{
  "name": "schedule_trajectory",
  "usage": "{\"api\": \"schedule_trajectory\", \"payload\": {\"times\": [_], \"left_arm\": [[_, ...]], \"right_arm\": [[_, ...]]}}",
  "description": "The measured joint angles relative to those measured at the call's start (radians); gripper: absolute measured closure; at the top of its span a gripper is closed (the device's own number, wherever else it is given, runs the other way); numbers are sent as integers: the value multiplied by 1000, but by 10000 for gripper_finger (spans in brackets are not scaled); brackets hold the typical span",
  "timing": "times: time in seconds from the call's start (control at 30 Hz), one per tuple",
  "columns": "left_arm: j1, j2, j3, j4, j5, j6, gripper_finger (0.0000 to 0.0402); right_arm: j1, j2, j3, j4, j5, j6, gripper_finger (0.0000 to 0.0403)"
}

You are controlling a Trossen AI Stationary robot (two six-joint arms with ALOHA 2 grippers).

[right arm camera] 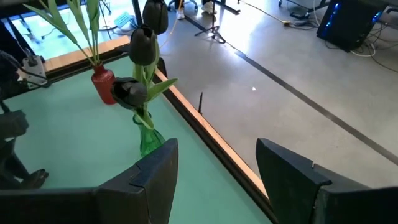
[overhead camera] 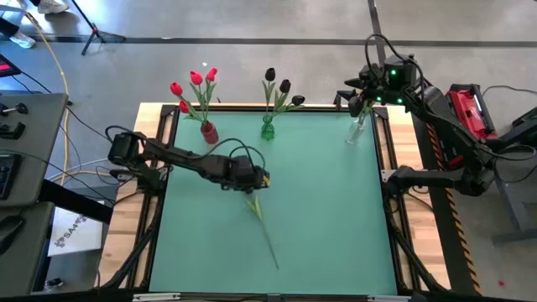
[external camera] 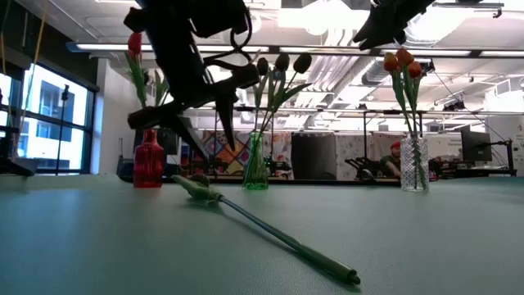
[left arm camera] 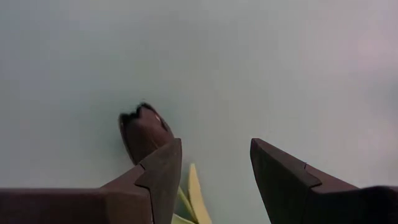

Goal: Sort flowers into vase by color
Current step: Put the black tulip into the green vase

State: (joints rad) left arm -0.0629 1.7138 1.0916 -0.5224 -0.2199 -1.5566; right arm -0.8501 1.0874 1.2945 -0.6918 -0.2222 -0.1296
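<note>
One flower [overhead camera: 262, 225] lies flat on the green table mat [overhead camera: 336, 210], its long stem pointing toward the near edge. Its dark bud head [left arm camera: 142, 132] shows beside one finger in the left wrist view. My left gripper [overhead camera: 252, 179] hangs open just above that head end [external camera: 196, 190], slanting down, without touching it. My right gripper [overhead camera: 358, 102] waits open, high over the clear vase [external camera: 414, 164] of orange flowers [external camera: 401, 62] at the far right.
At the far edge stand a red vase [overhead camera: 208, 132] with red flowers [overhead camera: 195, 84] and a green vase [overhead camera: 268, 130] with black flowers [right arm camera: 144, 43]. The mat's near right corner lies bare. A wooden frame [overhead camera: 153, 210] borders the mat.
</note>
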Motion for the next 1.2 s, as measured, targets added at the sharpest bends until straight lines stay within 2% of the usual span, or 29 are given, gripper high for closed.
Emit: {"api": "schedule_trajectory", "payload": {"times": [0.33, 0.53, 0.83, 1.2], "left_arm": [[-59, 0, 0, 0, -12, -191, 220], [-69, 0, 0, -27, -26, -196, 220], [-79, 10, 0, 11, -27, -242, 221], [-121, 119, 1, 79, 2, -343, 221]], "right_arm": [[0, 0, 0, -16, -14, 0, 199], [0, 0, 0, -87, -16, 7, 199], [0, 0, 0, -24, -18, 26, 199], [0, 21, 0, 0, -44, 43, 199]]}}
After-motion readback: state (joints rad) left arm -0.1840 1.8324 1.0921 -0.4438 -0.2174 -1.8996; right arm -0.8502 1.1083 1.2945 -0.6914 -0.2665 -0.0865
